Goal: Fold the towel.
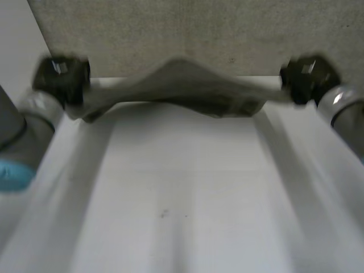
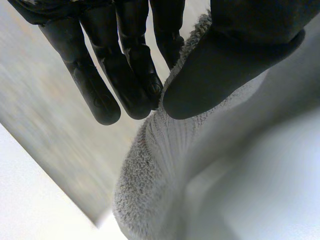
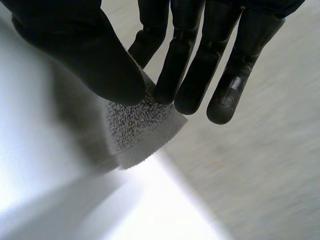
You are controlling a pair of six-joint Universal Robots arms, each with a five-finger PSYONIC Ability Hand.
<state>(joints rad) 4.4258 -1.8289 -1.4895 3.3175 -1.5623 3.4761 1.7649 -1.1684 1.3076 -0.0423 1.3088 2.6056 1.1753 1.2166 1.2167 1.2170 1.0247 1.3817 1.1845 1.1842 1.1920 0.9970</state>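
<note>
A grey towel [image 1: 182,88] hangs stretched between my two hands near the far edge of the white table [image 1: 182,193], bulging upward in its middle. My left hand [image 1: 61,77] pinches the towel's left end; up close, its thumb [image 2: 225,65] presses the terry cloth [image 2: 155,165] against the fingers [image 2: 135,75]. My right hand [image 1: 307,78] holds the right end. There, a towel corner [image 3: 140,130] is pinched between thumb [image 3: 90,55] and fingers [image 3: 200,65].
Beyond the table's far edge stands a grey speckled wall [image 1: 199,34]. The white tabletop spreads out in front of the towel toward me. My grey arms [image 1: 23,136] flank the table on both sides.
</note>
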